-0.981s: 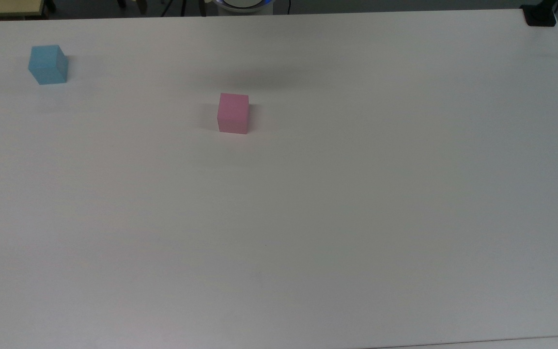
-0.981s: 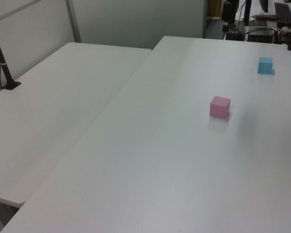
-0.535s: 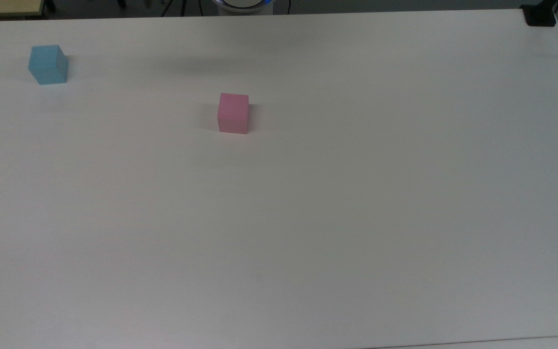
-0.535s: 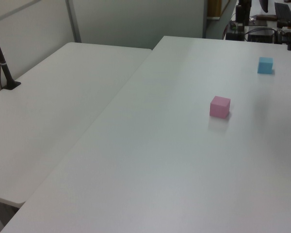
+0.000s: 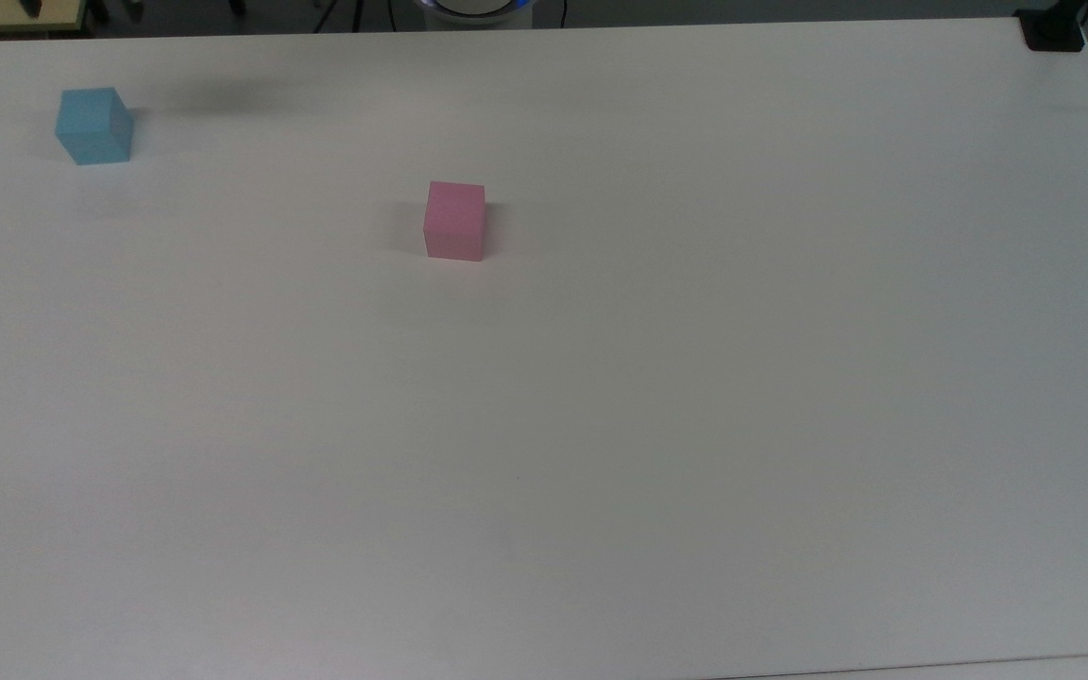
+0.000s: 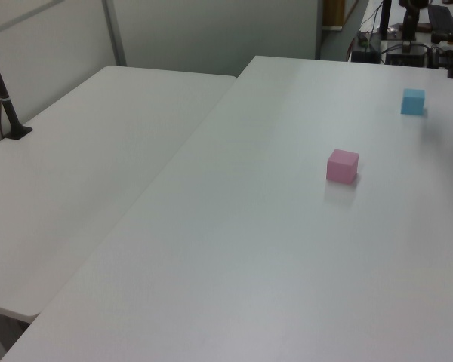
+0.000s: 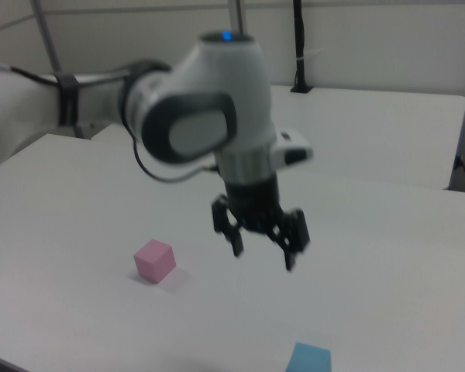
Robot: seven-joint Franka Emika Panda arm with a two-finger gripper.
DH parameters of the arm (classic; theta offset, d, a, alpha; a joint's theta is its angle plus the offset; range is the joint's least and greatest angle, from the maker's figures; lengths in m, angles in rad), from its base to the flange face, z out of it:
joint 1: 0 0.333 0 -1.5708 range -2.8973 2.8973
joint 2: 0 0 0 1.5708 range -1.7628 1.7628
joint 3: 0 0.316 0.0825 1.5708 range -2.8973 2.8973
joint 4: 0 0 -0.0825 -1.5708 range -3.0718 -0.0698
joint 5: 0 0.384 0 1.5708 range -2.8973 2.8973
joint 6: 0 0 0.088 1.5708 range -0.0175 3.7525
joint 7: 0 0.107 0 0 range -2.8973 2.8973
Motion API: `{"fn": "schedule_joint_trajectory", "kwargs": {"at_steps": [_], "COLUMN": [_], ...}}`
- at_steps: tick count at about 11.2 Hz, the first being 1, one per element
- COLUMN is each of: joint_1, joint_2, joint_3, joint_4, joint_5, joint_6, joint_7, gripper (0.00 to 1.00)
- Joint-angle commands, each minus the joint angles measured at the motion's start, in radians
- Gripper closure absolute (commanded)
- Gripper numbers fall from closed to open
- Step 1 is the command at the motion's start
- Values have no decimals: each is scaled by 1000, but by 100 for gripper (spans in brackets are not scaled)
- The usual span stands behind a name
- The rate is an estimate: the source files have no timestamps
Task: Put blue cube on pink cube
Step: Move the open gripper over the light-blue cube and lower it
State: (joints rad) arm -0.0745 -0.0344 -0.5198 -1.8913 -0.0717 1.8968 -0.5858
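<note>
The blue cube (image 5: 93,126) sits near the far left corner of the white tabletop (image 5: 657,406) in the top view, flat on the surface and turned slightly so one vertical edge faces the camera. The pink cube (image 5: 454,220) stands well apart from it, farther in from the far edge and toward the middle of the tabletop, also resting flat with nothing on top of it. In the left view the same two cubes appear with the blue cube (image 6: 413,101) close to the far right edge of the tabletop (image 6: 234,249) and the pink cube (image 6: 342,166) nearer the camera. In the right view the Franka arm (image 7: 209,116) reaches out over the tabletop (image 7: 387,248) with its gripper (image 7: 262,242) pointing down, hanging in the air (well clear of the surface) between the pink cube (image 7: 154,260) and the blue cube (image 7: 309,359). Its two fingers (image 7: 292,238) are spread apart and hold nothing. A second white table (image 6: 83,173) adjoins the tabletop along the left view's left.
</note>
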Motion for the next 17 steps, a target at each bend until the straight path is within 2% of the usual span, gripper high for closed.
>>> {"fn": "schedule_joint_trajectory", "kwargs": {"at_steps": [1,2,5,8,10,12,17], "joint_1": [18,18,-8,-28,-34,-33,-33], "joint_2": [-6,5,27,71,125,154,212], "joint_3": [-78,-103,-135,-135,-135,-134,-134], "joint_4": [-156,-163,-180,-239,-264,-264,-264], "joint_5": [40,40,41,50,81,102,102], "joint_6": [224,247,263,388,468,490,536], "joint_7": [-58,-60,-140,-150,-170,-170,-170], "gripper": [0,0,0,0,0,0,0]}}
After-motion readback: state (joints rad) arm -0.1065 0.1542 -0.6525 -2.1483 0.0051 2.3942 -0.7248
